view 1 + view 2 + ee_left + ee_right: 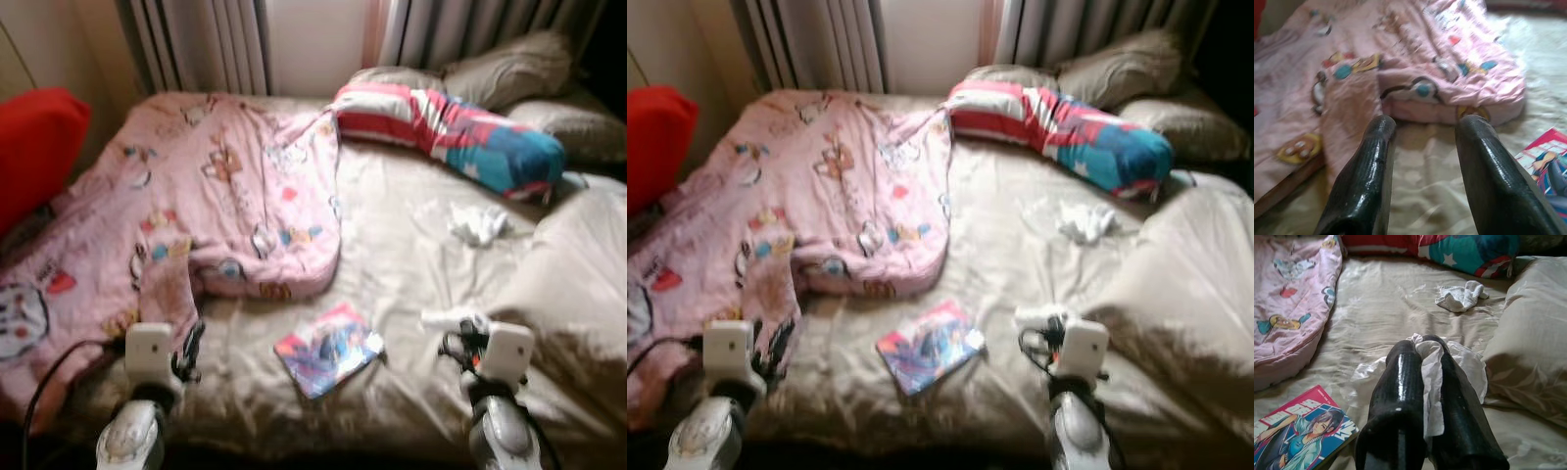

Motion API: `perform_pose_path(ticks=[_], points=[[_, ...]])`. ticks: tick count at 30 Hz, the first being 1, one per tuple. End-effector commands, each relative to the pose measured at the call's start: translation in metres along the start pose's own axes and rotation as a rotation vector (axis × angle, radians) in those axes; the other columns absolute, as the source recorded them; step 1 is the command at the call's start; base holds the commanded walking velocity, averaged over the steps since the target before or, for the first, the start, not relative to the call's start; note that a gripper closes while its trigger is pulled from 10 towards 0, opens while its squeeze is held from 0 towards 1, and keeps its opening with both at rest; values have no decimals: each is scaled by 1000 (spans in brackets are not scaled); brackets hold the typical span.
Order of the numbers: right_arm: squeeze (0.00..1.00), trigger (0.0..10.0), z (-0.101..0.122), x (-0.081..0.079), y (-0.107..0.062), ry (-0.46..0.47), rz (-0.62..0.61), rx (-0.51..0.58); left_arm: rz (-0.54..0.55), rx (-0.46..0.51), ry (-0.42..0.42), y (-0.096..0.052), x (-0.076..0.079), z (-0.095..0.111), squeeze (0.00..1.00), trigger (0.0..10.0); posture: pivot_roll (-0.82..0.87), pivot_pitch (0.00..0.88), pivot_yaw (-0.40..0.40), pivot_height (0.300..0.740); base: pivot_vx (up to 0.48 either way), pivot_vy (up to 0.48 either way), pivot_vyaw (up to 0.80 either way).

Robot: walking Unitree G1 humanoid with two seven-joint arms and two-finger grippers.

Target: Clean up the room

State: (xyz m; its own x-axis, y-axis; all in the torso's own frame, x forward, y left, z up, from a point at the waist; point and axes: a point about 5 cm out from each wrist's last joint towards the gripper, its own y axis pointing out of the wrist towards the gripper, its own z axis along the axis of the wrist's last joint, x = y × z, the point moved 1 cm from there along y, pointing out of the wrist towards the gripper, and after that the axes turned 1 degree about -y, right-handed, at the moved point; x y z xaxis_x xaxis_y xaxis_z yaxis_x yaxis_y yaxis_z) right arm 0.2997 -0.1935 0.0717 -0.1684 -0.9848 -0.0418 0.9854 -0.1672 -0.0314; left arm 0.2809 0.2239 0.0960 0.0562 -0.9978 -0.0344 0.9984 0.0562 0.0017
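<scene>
Right wrist view: the right pincer (1422,357) at lower centre is clamped on a white tissue (1432,382). A comic (1298,431) lies lower left on the bed (1381,298), a white cloth (1459,296) upper right. The left pincer (1425,132) gapes before the pink blanket (1400,54).

From the head we look down over the bed (411,255); both wrist views sit low, sharing the comic (1300,431).
</scene>
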Motion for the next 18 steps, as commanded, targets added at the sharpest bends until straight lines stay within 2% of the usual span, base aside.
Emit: perform_pose_path(ticks=[1, 4, 7, 9, 11, 12, 13, 15, 18], points=[[0, 10000, -8, 5, -3, -20, -15, -28, 15, -34, 0, -5, -7, -10, 0, 10000, -19, 159, -21, 734, 0, 0, 0], [0, 10000, -11, 7, -4, -24, -19, -39, 32, -73, 4, -7, -13, -22, 0, 10000, -20, 162, -24, 740, 0, 0, 0], [0, 10000, -25, 12, -9, -40, -29, -90, 63, -139, -4, -13, -23, -39, 0, 10000, -21, 163, -25, 740, 0, 0, 0], [0, 10000, -28, 13, -10, -44, -30, -101, 67, -147, -7, -13, -24, -41, 0, 10000, -21, 163, -25, 740, 0, 0, 0], [0, 10000, -58, 20, -21, -79, -45, -224, 79, -218, -17, -19, -25, -59, 0, 10000, -19, 164, -26, 740, 0, 0, 0], [0, 10000, -58, 20, -21, -79, -45, -224, 79, -218, -17, -19, -25, -59, 0, 10000, -19, 164, -26, 740, 0, 0, 0], [0, 10000, -69, 23, -26, -85, -48, -270, 84, -239, -20, -22, -25, -65, 0, 10000, -19, 164, -26, 740, 0, 0, 0], [0, 10000, -100, 30, -46, -116, -46, -415, 90, -319, -28, -30, -24, -85, 0, 10000, -12, 164, -24, 740, 0, 0, 0], [0, 10000, -122, 34, -64, -136, -47, -534, 87, -402, -42, -38, -24, -105, 0, 10000, -14, 164, -22, 740, 0, 0, 0]])
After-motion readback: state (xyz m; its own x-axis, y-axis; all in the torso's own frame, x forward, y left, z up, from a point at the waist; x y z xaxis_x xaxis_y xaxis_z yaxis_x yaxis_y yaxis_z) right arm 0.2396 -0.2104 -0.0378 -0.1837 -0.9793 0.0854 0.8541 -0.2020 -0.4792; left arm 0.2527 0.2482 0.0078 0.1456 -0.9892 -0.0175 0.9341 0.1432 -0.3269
